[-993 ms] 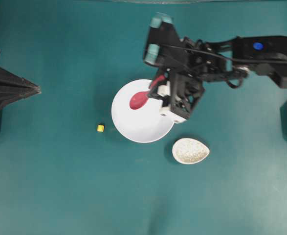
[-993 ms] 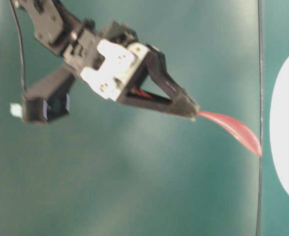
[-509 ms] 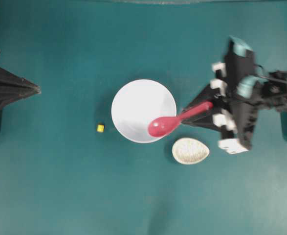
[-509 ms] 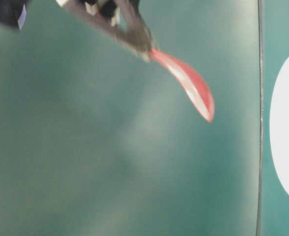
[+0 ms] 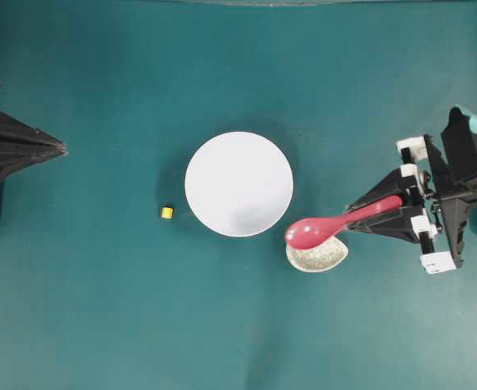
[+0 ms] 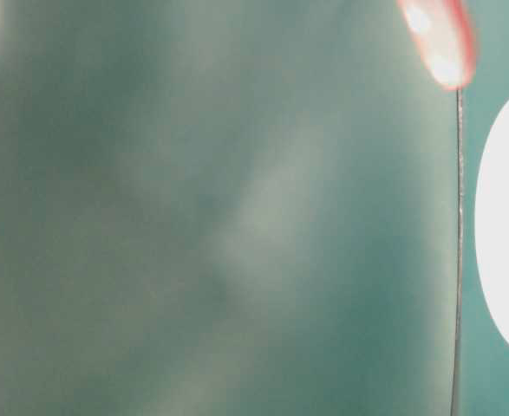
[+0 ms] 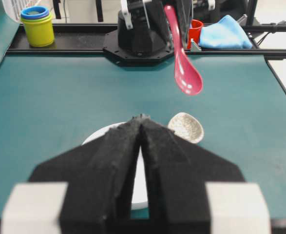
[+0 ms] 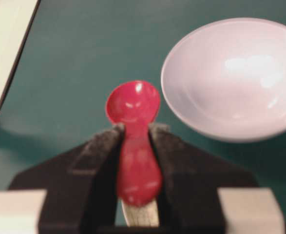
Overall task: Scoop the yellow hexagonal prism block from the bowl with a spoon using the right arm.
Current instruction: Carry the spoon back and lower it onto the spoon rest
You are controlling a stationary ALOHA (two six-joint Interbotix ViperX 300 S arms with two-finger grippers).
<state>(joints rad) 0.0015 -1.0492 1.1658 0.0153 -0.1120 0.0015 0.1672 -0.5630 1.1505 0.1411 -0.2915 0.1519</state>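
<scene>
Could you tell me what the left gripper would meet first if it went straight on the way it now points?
Probably the right arm. The left gripper, fingers shut, points level across the table, well above the bowl.

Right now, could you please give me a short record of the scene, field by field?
spoon: held by its handle in the right gripper, scoop above the speckled dish
bowl: empty, mid-table
block: on the table, just left of the bowl, outside it
left gripper: fingers shut, holding nothing
scoop contents: none
</scene>
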